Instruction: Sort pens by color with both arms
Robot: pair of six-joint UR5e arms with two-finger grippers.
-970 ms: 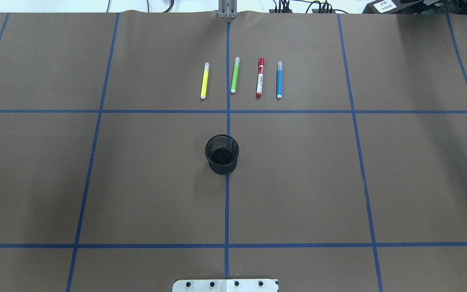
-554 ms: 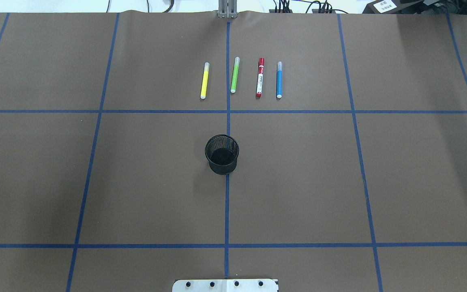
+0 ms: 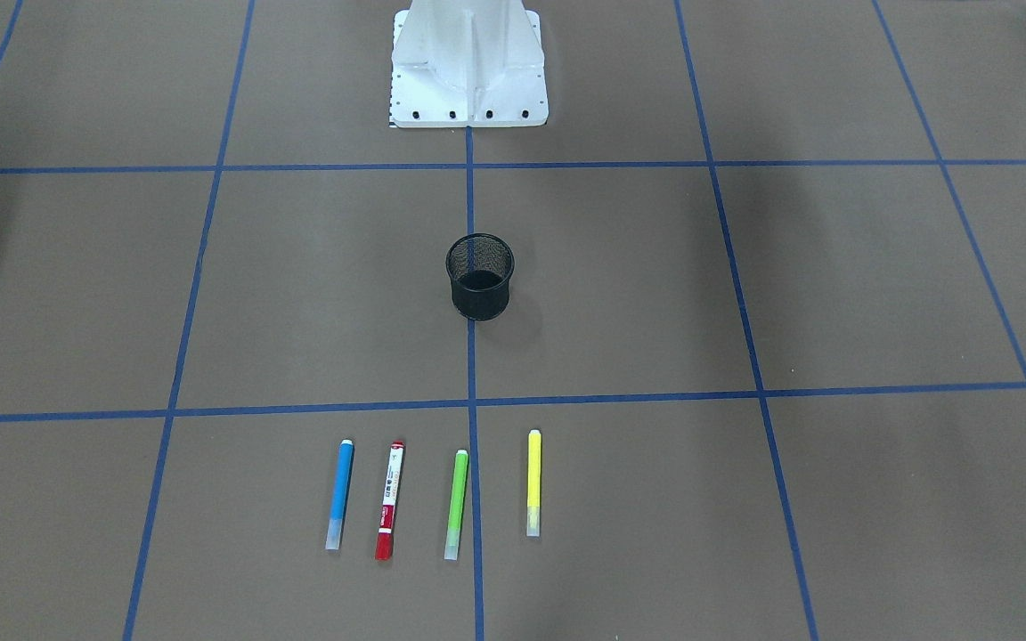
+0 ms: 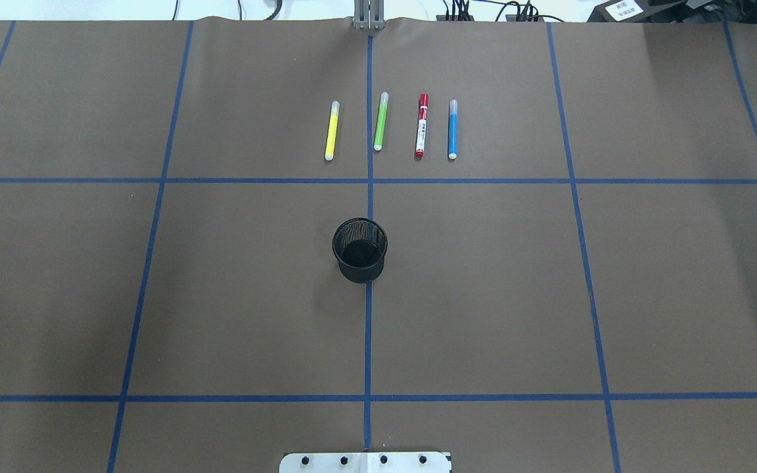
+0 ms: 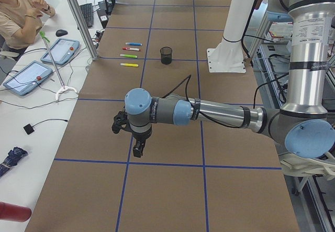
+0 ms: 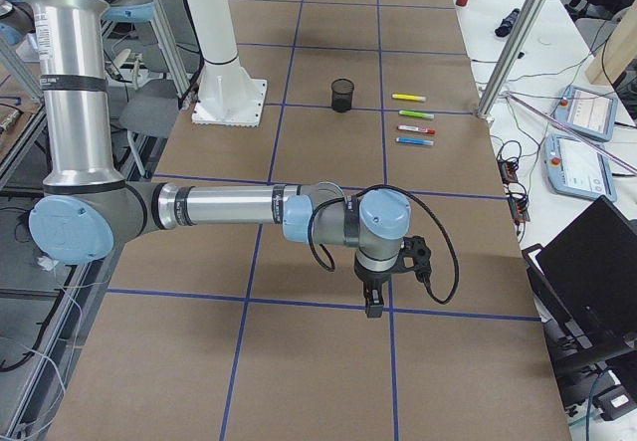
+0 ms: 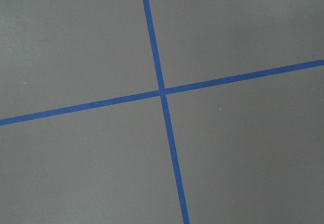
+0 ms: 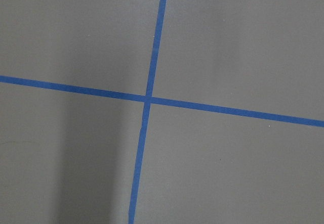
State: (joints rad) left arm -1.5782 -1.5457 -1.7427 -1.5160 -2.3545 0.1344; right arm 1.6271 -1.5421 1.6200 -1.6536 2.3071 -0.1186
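Four pens lie side by side on the brown table cover, far from the robot: yellow (image 4: 331,131), green (image 4: 380,121), red with a white barrel (image 4: 422,126) and blue (image 4: 453,129). The front-facing view shows the same row mirrored, from blue (image 3: 340,494) to yellow (image 3: 533,481). My left gripper (image 5: 137,151) hangs well above the table's left end, seen only in the exterior left view, so I cannot tell its state. My right gripper (image 6: 374,307) hangs over the right end, its state likewise unreadable. Both wrist views show only brown paper and blue tape crosses.
A black mesh cup (image 4: 360,249) stands upright on the centre line between the pens and the white pedestal base (image 3: 468,62). Blue tape divides the cover into squares. A seated person (image 5: 21,12) and tablets (image 5: 60,51) are at a side table beyond the pens.
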